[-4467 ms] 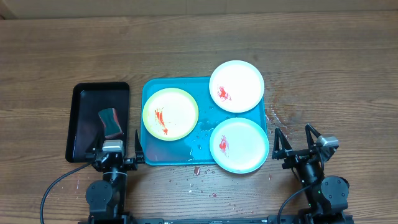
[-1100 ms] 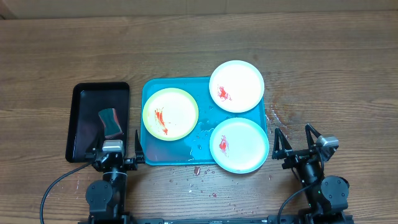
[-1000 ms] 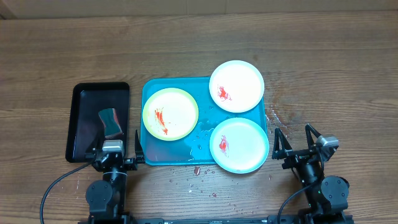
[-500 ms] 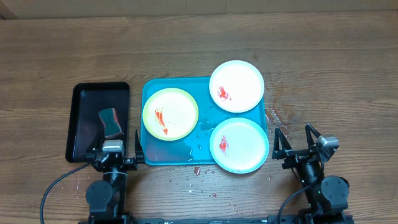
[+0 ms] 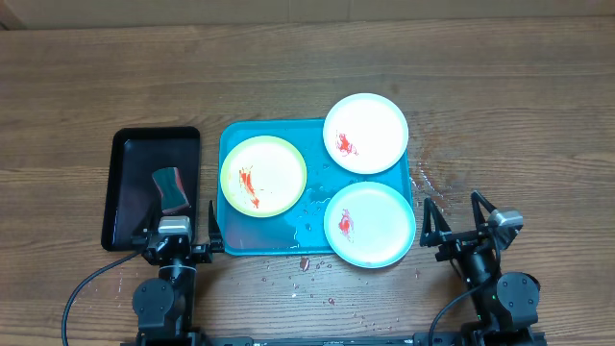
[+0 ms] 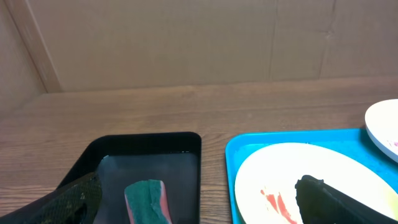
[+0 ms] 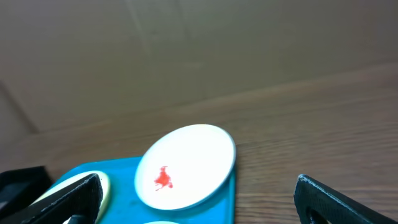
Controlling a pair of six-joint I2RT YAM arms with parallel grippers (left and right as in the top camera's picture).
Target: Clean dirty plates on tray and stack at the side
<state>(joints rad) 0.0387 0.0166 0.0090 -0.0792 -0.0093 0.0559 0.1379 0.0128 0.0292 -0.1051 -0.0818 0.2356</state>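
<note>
The turquoise tray (image 5: 291,235) holds three plates with red sauce smears. The yellow-green rimmed plate (image 5: 263,175) lies at its left, a white plate (image 5: 365,133) at its far right corner, and another white plate (image 5: 370,223) at its near right corner. My left gripper (image 5: 199,229) is open and empty at the near edge, left of the tray. My right gripper (image 5: 454,219) is open and empty, right of the near white plate. The left wrist view shows the rimmed plate (image 6: 298,177) and tray (image 6: 249,146). The right wrist view shows the far white plate (image 7: 186,165).
A narrow black tray (image 5: 130,183) stands left of the turquoise tray and holds a green and pink sponge (image 5: 171,189), also in the left wrist view (image 6: 148,200). Water and red droplets (image 5: 306,261) speckle the table near the tray's front and right edges.
</note>
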